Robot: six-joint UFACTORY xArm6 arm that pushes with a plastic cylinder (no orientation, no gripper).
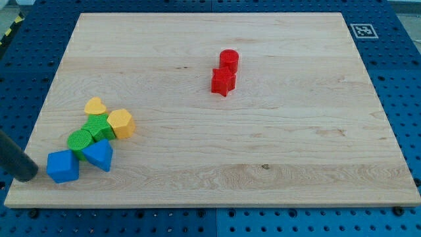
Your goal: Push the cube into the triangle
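While the pale wooden board (263,158), its grain running in long streaks, lies on a blue perforated table (395,39), a cluster of small blocks sits near the view's bottom left. The blue cube (62,166) rests at the cluster's lower left edge, and the blue triangle (99,155) stands just beside it on the view's right, the two close or barely touching. Above them lie a green cylinder (80,140) and a second green block (99,127) of unclear shape, pressed together, with a yellow hexagonal block (122,123) against their right and a yellow heart-shaped block (96,106) at the top. Well apart, near the board's centre top, a red cylinder (228,60) touches a red star-shaped block (223,82) below it. The arm's dark, matte rod enters slantwise from the view's left edge, and the tip (27,174) rests just left of the blue cube, close beside it; contact cannot be confirmed. The rod carries no claw, so there is nothing to open, close or grasp. A black-and-white marker (362,30) sits at the board's top right corner.
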